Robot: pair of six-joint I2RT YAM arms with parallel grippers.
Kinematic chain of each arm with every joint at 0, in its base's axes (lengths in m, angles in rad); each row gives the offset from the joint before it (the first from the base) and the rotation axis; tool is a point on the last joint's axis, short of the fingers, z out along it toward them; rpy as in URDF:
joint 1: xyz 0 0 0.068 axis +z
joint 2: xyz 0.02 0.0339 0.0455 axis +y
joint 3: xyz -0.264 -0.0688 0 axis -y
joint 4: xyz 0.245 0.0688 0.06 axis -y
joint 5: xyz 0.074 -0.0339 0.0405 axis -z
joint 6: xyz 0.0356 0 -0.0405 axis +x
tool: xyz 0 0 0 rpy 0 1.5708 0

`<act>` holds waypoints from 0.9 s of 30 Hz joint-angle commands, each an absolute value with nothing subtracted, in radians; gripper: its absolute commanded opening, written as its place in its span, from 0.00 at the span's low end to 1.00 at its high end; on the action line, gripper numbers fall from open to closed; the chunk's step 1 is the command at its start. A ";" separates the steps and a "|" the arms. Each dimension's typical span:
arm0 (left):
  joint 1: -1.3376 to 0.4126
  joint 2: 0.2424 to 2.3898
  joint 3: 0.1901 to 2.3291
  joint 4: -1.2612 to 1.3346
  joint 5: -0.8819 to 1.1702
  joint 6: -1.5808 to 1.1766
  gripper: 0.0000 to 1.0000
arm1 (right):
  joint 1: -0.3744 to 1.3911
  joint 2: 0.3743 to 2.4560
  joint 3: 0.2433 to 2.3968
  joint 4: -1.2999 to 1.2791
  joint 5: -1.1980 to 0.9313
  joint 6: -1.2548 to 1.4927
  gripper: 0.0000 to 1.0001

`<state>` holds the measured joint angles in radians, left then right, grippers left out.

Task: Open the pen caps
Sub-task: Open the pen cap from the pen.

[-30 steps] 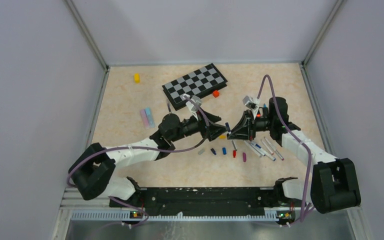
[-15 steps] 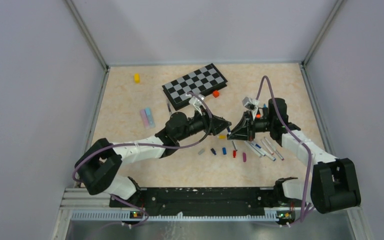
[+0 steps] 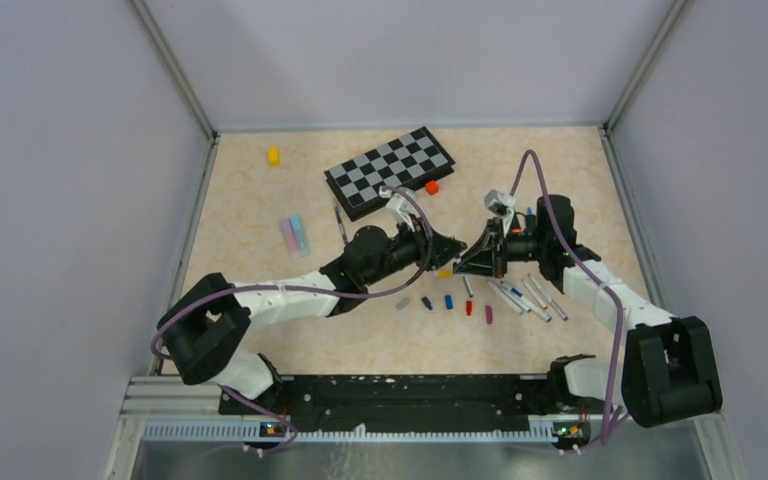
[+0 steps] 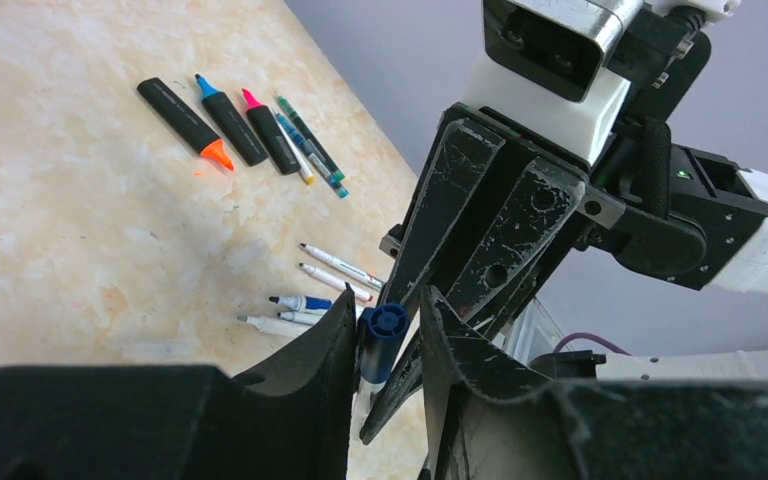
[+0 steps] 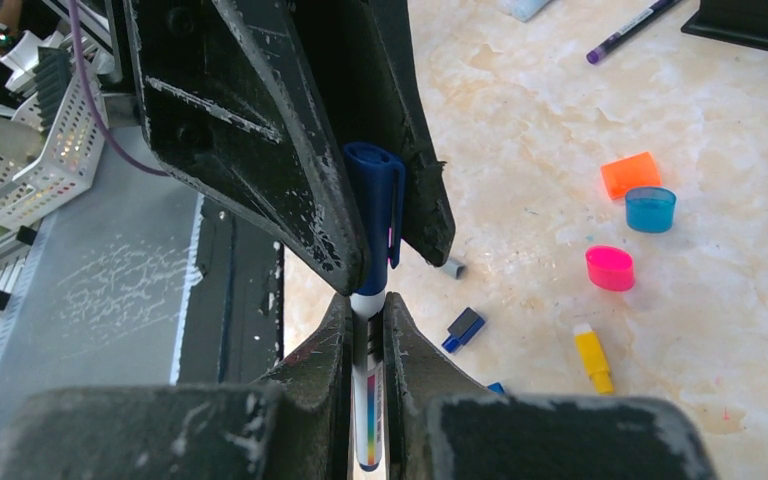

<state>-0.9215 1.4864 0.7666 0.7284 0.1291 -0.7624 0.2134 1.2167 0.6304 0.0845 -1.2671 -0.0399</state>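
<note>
Near-right of the chessboard (image 3: 388, 172), up in the air, is a white-barrelled pen (image 5: 369, 400) w/ its dark blue cap (image 5: 373, 210) on. The barrel is clamped tight in the right gripper (image 5: 366, 312), just below the cap. Facing it from the opposite side, the left gripper (image 4: 388, 308) has its fingers close on both sides of the cap; can't tell whether they actually pinch it.

At table level, nearer the arm bases than the chessboard, is a row of loose caps (image 3: 448, 301): grey, dk blue, blue, red, purple. A yellow cap (image 3: 444, 272) lies btwn that row and the board. Right of the row, a few thin pens (image 3: 530, 295) lie roughly parallel, uncapped.

Right of the chessboard, three black highlighters (image 4: 228, 120) lie side by side, tips bare (orange, blue, pink). An orange block (image 3: 432, 187) sits just beside the board's near-right edge; a yellow block (image 3: 273, 156) is well to its left.
</note>
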 commanded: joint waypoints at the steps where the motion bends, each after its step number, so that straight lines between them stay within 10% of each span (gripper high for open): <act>1: -0.936 1.511 0.822 0.742 0.114 -0.769 0.32 | 0.229 1.194 0.656 0.132 -1.241 -0.030 0.00; 7: -0.939 1.525 0.834 0.738 0.124 -0.773 0.26 | 0.231 1.194 0.654 0.139 -1.230 -0.020 0.00; 12: -0.939 1.522 0.845 0.730 0.120 -0.756 0.00 | 0.230 1.197 0.652 0.134 -1.228 -0.028 0.00; 27: -0.735 1.379 0.881 0.731 -0.087 -0.696 0.00 | 0.232 1.219 0.702 -0.175 -1.328 -0.337 0.00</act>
<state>-0.8646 1.4689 0.8066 0.6289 0.1207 -0.7414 0.2165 1.2209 0.6903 -0.0017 -1.2194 -0.1963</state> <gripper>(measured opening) 0.104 0.052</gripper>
